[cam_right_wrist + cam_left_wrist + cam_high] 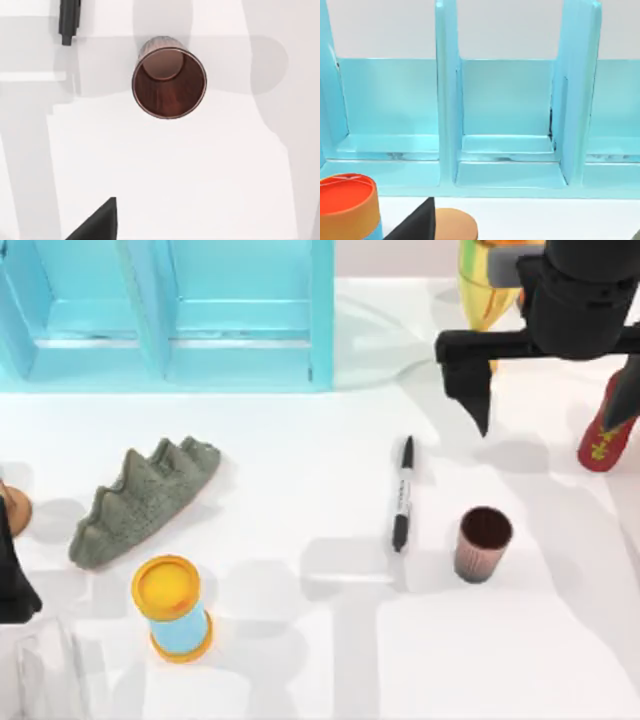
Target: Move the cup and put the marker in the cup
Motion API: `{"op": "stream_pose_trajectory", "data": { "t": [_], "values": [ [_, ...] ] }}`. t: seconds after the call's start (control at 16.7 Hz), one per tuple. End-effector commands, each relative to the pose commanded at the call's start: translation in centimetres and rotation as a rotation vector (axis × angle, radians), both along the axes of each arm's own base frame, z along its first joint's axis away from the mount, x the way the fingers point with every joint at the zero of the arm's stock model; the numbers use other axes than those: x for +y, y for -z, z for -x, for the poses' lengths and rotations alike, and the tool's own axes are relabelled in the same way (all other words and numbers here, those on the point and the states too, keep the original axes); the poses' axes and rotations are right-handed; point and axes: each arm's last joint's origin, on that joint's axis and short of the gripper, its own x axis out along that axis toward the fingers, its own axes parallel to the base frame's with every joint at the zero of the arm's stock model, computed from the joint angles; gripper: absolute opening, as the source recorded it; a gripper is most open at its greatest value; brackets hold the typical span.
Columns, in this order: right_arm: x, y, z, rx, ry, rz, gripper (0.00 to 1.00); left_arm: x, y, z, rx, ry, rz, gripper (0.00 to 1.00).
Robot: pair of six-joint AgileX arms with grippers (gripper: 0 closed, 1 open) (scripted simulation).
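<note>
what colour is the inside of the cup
Dark reddish brown inside the cup, with a paler pinkish base; the right wrist view looks straight down into it.

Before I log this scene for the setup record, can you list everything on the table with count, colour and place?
cup: 1, pinkish-brown, ribbed, dark inside, upright at centre-right, just right of the marker, apart from it.
marker: 1, black with white label band, lying flat near the middle.
blue cylinder: 1, blue with yellow-orange ends, front left.
spiky grey-green object: 1, left of centre.
shelf rack: 1, light blue, open compartments, back left.
goblet: 1, gold, back right, partly behind the right arm.
red object: 1, red with yellow marks, right edge.
table: 1, white.
left gripper: black, parked at the left edge.
right gripper: black, above the table behind the cup.
</note>
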Motion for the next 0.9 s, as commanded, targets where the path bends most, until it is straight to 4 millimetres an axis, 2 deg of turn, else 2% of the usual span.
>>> {"op": "stream_pose_trajectory", "data": {
  "t": [0.12,0.48,0.66,0.9],
  "values": [
    [-0.2,-1.1,0.3,-0.005,0.000,-0.002,1.00,0.0,0.0,0.0,0.000,0.000,0.000,1.00],
    [0.1,-0.9,0.1,-0.001,0.002,0.000,1.00,0.0,0.0,0.0,0.000,0.000,0.000,1.00],
    [1.4,0.2,-1.5,0.012,0.027,0.018,1.00,0.0,0.0,0.0,0.000,0.000,0.000,1.00],
    [4.6,3.1,-4.5,0.021,0.068,0.051,1.00,0.0,0.0,0.0,0.000,0.000,0.000,1.00]
  ]
}}
